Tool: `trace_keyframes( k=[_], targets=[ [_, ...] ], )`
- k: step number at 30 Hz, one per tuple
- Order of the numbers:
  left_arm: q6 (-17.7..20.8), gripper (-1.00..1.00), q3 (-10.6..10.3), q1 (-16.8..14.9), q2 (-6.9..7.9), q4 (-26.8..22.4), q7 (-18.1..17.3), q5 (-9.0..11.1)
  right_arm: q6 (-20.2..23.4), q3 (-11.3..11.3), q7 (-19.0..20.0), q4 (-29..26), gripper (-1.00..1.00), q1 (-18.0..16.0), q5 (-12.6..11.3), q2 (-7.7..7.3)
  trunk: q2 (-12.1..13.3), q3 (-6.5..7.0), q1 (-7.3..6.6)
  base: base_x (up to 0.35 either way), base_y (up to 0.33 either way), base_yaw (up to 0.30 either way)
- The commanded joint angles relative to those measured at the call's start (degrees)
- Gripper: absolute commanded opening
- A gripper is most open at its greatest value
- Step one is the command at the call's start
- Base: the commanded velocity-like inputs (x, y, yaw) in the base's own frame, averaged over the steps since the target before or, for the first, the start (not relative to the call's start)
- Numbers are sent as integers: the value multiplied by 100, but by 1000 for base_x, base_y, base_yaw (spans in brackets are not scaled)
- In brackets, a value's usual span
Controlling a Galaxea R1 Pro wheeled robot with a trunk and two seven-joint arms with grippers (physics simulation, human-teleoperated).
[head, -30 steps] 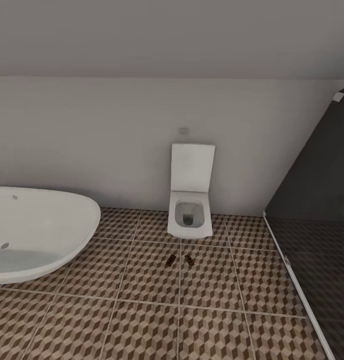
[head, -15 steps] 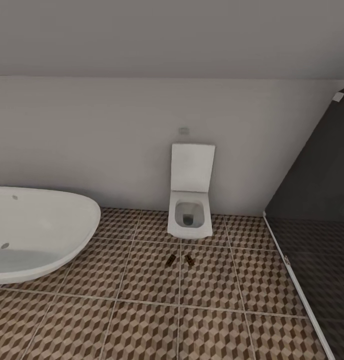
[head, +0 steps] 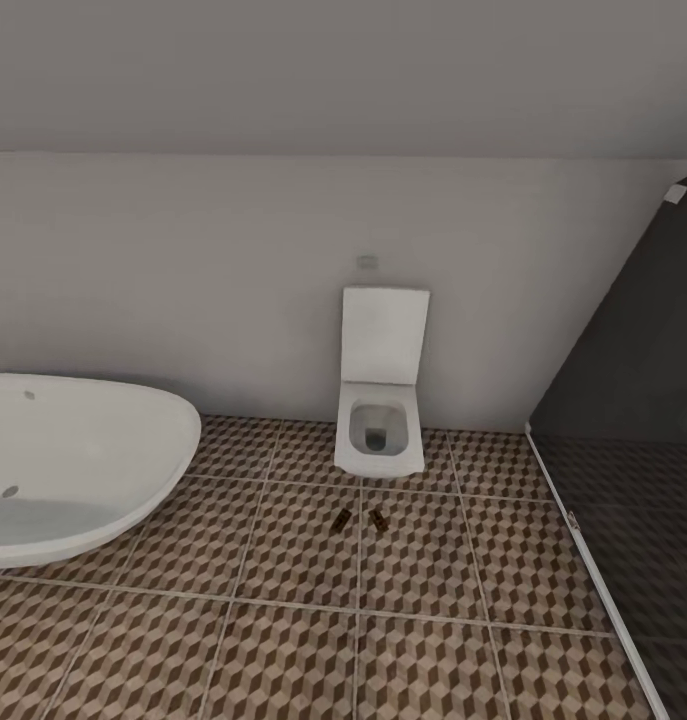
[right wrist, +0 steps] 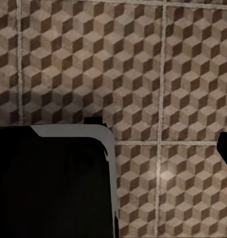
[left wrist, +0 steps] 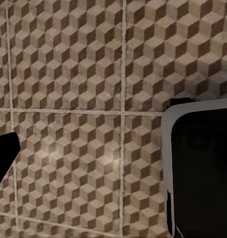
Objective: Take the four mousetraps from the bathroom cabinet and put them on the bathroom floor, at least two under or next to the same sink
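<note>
Apparently nothing shifted over the last second: same head view, same two mousetraps point(head: 360, 519) lying flat on the bathroom floor point(head: 283, 650), just in front of the toilet point(head: 381, 420), close together but apart. Likely a pause between trips, with two traps presumably left to fetch and no sink visible near these. Bathtub point(head: 73, 465) at left, dark shower glass point(head: 633, 450) at right. Fingers: opening of either pair impossible to tell from the wrist views; nothing seen held.

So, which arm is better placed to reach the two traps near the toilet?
Right, but barely: the traps lie on the floor slightly right of centre, before the toilet.
</note>
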Motion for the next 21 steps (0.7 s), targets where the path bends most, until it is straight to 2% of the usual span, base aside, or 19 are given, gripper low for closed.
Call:
trace_keyframes(
  k=[1,3,4,6,7,13,14,21],
  targets=[
    [236,100,-42,-5,-5,7,23,37,60,46,-9,0,100,-3,-54,7,-10,-9,3,0,0,0],
    [515,100,-13,-5,-7,1,23,94,108,46,-15,-1,100,-2,-60,11,-10,-9,3,0,0,0],
    [774,100,53,-5,-10,-2,20,196,149,46,-35,1,100,-2,-63,16,-10,-9,3,0,0,0],
    [979,100,155,-5,-12,-5,16,343,209,46,-81,3,100,-2,-66,22,-10,-9,3,0,0,0],
    [1114,100,273,-5,-14,-6,13,495,314,46,-153,5,100,-2,-67,28,-10,-9,3,0,0,0],
    [1305,100,476,-5,-15,-6,8,765,930,42,-313,7,100,-2,-69,30,-10,-9,3,0,0,0],
    [1333,100,502,-5,-18,-4,9,802,1161,42,-331,6,100,-2,-73,29,-10,-9,3,0,0,0],
    [1383,100,542,-5,-23,4,11,861,1649,41,-361,-4,100,-2,-84,45,-10,-9,3,0,0,0]
  ],
)
